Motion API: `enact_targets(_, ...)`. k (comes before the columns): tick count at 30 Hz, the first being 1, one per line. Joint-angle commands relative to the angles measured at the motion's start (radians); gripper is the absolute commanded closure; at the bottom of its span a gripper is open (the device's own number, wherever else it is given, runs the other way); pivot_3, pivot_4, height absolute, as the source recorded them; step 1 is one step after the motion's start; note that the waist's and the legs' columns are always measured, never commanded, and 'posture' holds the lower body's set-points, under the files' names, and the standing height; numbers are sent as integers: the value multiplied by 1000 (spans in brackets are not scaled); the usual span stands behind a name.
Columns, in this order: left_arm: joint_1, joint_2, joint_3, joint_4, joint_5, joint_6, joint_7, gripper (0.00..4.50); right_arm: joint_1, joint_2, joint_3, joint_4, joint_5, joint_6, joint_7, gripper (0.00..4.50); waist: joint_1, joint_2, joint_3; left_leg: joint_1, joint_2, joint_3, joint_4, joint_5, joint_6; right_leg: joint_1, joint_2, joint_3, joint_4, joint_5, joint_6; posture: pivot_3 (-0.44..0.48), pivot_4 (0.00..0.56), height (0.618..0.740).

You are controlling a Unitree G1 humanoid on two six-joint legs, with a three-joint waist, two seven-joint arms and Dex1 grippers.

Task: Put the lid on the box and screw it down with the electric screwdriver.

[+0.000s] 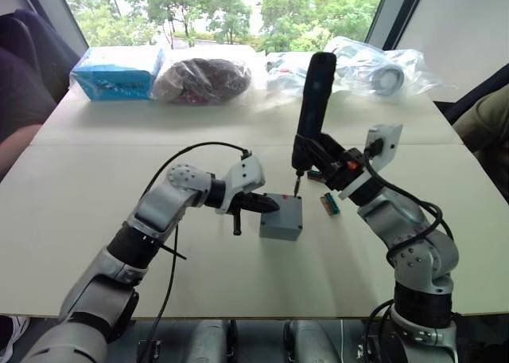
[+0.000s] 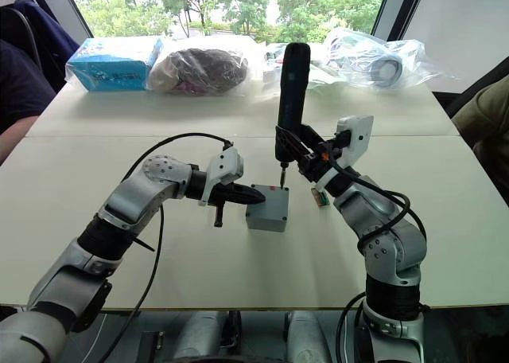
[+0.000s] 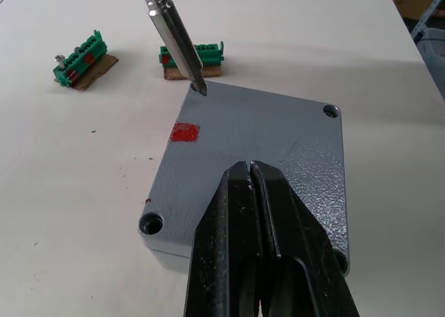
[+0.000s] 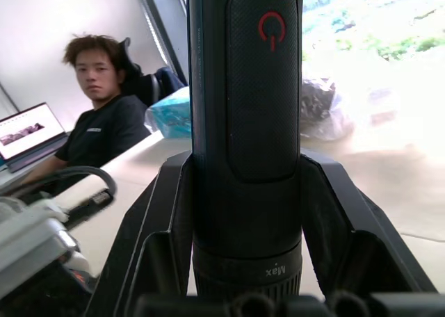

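Left gripper (image 3: 252, 174): both black fingers pressed together, nothing between them, tips resting on top of the lid (image 3: 278, 140). Right gripper (image 4: 243, 213): two fingers clamped on either side of the electric screwdriver (image 1: 312, 108), holding it near upright, slightly tilted.

One lid, seated on one box (image 1: 280, 228); the two read as a single grey block near the middle of the table (image 1: 95, 243). Red mark on the lid's top face near one edge. Three corner screw holes visible in the left wrist view; the fourth corner is where the bit tip sits, right at the hole. Can't tell whether any screw is in there.

One screwdriver: dark body, red power symbol and "Max" ring visible in the right wrist view, thin metal bit pointing down into that far corner.

Two green connectors (image 3: 80, 58), each on a small cardboard scrap, lying just beyond the box, apart from each other.

Far table edge by the window: one blue packet (image 1: 118, 72), and three clear plastic bags (image 1: 205, 78) of parts.

One person (image 4: 97, 122) seated off to the side with one laptop (image 4: 24, 133) in front.
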Motion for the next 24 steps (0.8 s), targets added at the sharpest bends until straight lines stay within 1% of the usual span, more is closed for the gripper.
enact_targets(1, 11, 16, 2, -17, 10, 8, -9, 4500, -8, -6, -7, -25, 1, -52, 2, 2585, -1, 0, 0, 0, 0, 0, 0, 0, 0, 0, 0, 0, 0, 0, 0, 0, 150, 740)
enact_targets(7, 14, 24, 8, -14, 9, 9, -13, 4500, 3, -14, 5, -15, -18, -74, 5, 2585, 0, 0, 0, 0, 0, 0, 0, 0, 0, 0, 0, 0, 0, 0, 0, 0, 150, 740)
enact_targets(12, 12, 19, 8, -8, 12, 9, -11, 4500, 25, 8, 44, 3, -51, -120, 2, 2585, 1, 0, 0, 0, 0, 0, 0, 0, 0, 0, 0, 0, 0, 0, 0, 0, 150, 740)
enact_targets(18, 20, 24, 6, -18, 13, 14, -10, 4500, 107, -3, 108, -7, -128, -186, 16, 2585, 1, -1, -1, 1, 0, 0, 0, 0, 0, 1, 0, 0, 0, 0, 0, 0, 150, 740)
enact_targets(21, 22, 25, 4, -20, 14, 16, -11, 4500, 167, -4, 146, -23, -169, -220, 16, 2585, 2, -3, -2, 4, 0, 0, 0, 0, 1, 5, 0, 0, -1, 0, 0, 0, 150, 740)
enact_targets(22, 24, 26, 2, -20, 15, 15, -13, 4500, 178, -6, 158, -27, -186, -230, 12, 2585, 1, -3, -2, 6, 0, 0, 0, -2, 4, 6, 0, 0, -1, 0, 0, 0, 150, 740)
enact_targets(24, 28, 28, -2, -19, 17, 13, -18, 4500, 190, -6, 174, -32, -206, -242, 5, 2585, 1, -4, -3, 10, 0, 0, 0, -3, 5, 10, 0, 0, -2, 0, 0, 0, 150, 740)
